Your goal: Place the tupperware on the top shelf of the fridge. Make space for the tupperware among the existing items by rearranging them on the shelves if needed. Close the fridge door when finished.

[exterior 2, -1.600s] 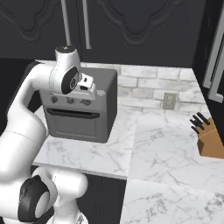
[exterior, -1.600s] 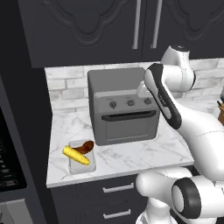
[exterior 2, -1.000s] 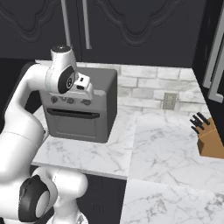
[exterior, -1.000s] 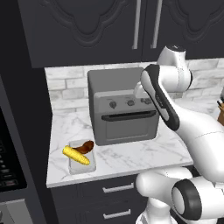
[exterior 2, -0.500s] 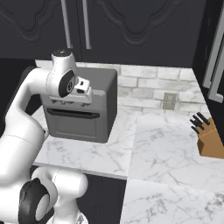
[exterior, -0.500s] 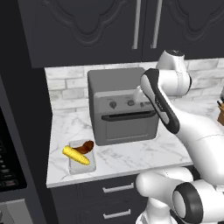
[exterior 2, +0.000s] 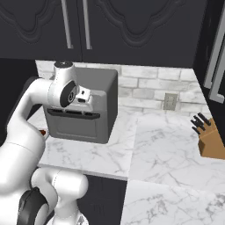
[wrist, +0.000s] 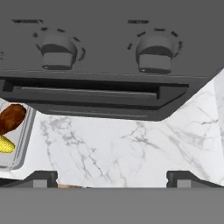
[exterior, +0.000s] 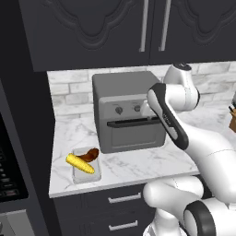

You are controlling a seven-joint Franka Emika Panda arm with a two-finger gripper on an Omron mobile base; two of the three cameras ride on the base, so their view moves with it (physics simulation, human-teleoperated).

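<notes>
The tupperware (exterior: 86, 164), a shallow translucent tub holding a yellow corn cob and a brown piece of meat, rests on the marble counter near its front left corner. In the hand view the tupperware (wrist: 12, 138) shows at the left edge. My gripper (wrist: 113, 179) hangs above the counter just in front of the toaster oven's door, right of the tub and apart from it. Its fingertips (wrist: 41, 177) stand wide apart with nothing between them, so it is open. The hand (exterior 2: 83, 96) is clear of the oven's front. The fridge, its door and its shelves are out of view.
A grey toaster oven (exterior: 126, 110) stands at the back of the counter (exterior: 133, 163), its knobs and door handle (wrist: 87, 92) close before the hand. A knife block (exterior 2: 210, 140) stands on the right counter. Dark cabinets (exterior: 138, 27) hang overhead. A wall oven (exterior: 8, 179) lies at the left.
The hand has come down a little in front of the toaster oven and the elbow has shifted slightly. The jaws stayed wide. The tupperware has not moved.
</notes>
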